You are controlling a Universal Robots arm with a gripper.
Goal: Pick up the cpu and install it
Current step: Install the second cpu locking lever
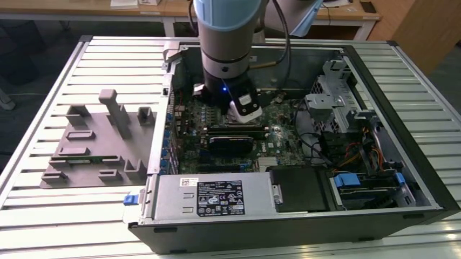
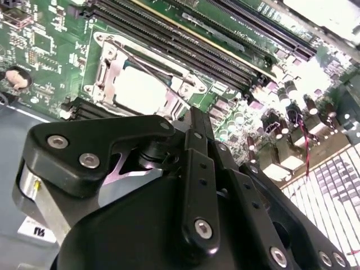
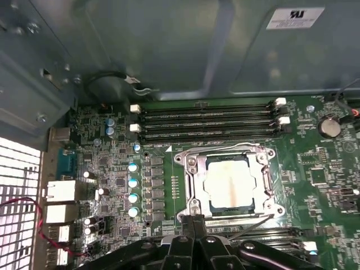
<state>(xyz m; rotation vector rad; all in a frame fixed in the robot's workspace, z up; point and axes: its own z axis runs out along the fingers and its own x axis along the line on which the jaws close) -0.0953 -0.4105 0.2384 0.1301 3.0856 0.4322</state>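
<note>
CPU seated, my arm over the board.

Inside the open computer case (image 1: 403,178) on the tabletop (image 1: 43,216), I see the cpu (image 3: 230,188) lying flat in the motherboard socket (image 3: 191,169); my gripper (image 3: 194,222) sits just beside it, fingers pressed together and empty, so I judge placement done.

Looked like a lab or hardware workshop: slatted aluminium table (image 1: 43,210), opened computer case (image 1: 288,216) lying on its side with motherboard (image 3: 112,169) exposed, grey fixture plate (image 1: 86,151) with part holders beside it, wooden desks (image 1: 346,13) behind.
</note>
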